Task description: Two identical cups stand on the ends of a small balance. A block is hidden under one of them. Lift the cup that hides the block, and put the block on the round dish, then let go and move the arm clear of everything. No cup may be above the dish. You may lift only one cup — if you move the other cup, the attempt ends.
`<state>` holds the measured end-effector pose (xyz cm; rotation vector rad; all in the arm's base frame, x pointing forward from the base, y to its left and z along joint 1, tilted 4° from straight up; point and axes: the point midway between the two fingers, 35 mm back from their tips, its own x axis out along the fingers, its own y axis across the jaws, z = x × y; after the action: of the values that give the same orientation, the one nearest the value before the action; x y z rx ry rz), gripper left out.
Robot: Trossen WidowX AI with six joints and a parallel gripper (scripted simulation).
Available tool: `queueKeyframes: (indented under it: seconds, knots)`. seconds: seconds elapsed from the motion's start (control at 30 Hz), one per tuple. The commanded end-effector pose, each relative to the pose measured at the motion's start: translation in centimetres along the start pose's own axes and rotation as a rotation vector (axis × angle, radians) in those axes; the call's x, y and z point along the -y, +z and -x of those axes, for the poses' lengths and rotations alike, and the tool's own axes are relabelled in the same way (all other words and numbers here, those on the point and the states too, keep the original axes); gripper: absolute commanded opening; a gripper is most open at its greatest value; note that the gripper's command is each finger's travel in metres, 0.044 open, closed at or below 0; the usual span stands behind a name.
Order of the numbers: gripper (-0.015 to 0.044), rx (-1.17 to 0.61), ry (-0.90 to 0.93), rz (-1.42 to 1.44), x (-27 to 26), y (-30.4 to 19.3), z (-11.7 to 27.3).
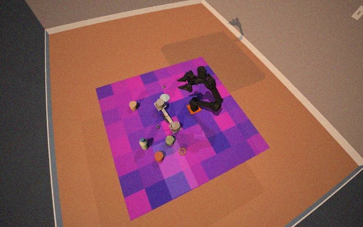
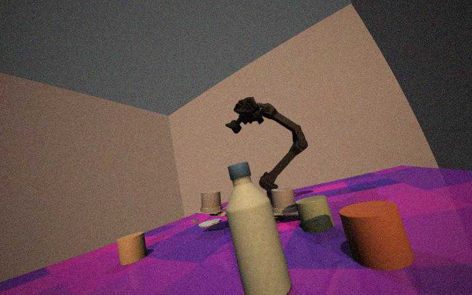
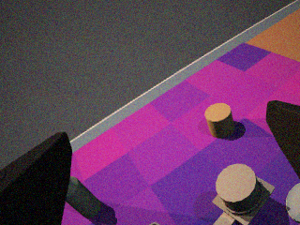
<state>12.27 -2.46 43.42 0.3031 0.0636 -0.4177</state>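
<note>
Two identical beige cups stand upside down on the end plates of the small balance (image 1: 166, 114) (image 3: 225, 219). One cup (image 1: 159, 103) (image 2: 210, 200) (image 3: 235, 183) is beside the round dish. The other cup (image 1: 175, 126) (image 2: 282, 198) is at the far end, near the green cylinder. I cannot tell which way the beam tilts. The pale round dish (image 1: 165, 98) (image 2: 209, 222) (image 3: 294, 203) has nothing visible on it. The block is not in view. My gripper (image 1: 178, 83) (image 3: 172, 127) is open and empty, high above the mat and off to the dish's side; it touches nothing.
A cream bottle (image 1: 143, 144) (image 2: 255, 229) (image 3: 84, 199), a green cylinder (image 1: 169, 140) (image 2: 313, 210), an orange cylinder (image 1: 159, 156) (image 2: 375, 236) and a tan cylinder (image 1: 133, 105) (image 2: 131, 248) (image 3: 220, 120) stand around the balance. A ring (image 1: 180, 151) and two tiny nuts lie on the mat.
</note>
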Motion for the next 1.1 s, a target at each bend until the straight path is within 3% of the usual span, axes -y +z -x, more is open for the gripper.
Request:
queueKeyframes:
  seconds: [0.0, 0.8, 1.07]
  knots:
    - [0.0440, -0.100, 0.011, 0.060, 1.5, -2.0, -1.5]
    - [0.0440, -0.609, 0.324, 0.482, 4.9, -14.9, -5.0]
    - [0.0440, -0.638, 0.354, 0.502, 4.9, -15.7, -5.0]
